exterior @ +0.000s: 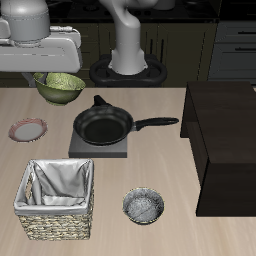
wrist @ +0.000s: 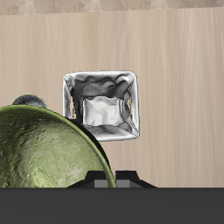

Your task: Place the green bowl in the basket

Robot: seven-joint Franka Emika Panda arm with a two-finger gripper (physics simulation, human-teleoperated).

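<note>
The green bowl [exterior: 60, 88] hangs in the air high above the table's back part, olive with a lighter mottled inside. My gripper [exterior: 50, 76] is shut on its rim, and the fingertips are mostly hidden by the hand. In the wrist view the green bowl [wrist: 44, 149] fills the near field, held close to the camera. The basket [exterior: 56, 200] is square and woven with a grey-white cloth lining, and it stands near the table's front edge. In the wrist view the basket [wrist: 101, 105] shows far below me, beside the bowl's rim and not under it.
A black frying pan [exterior: 102, 125] rests on a grey square burner plate [exterior: 122, 150] mid-table. A pink-rimmed plate [exterior: 28, 129] lies farther back than the basket. A grey speckled bowl [exterior: 143, 206] sits beside the basket. A tall dark cabinet [exterior: 225, 140] takes up one side of the table.
</note>
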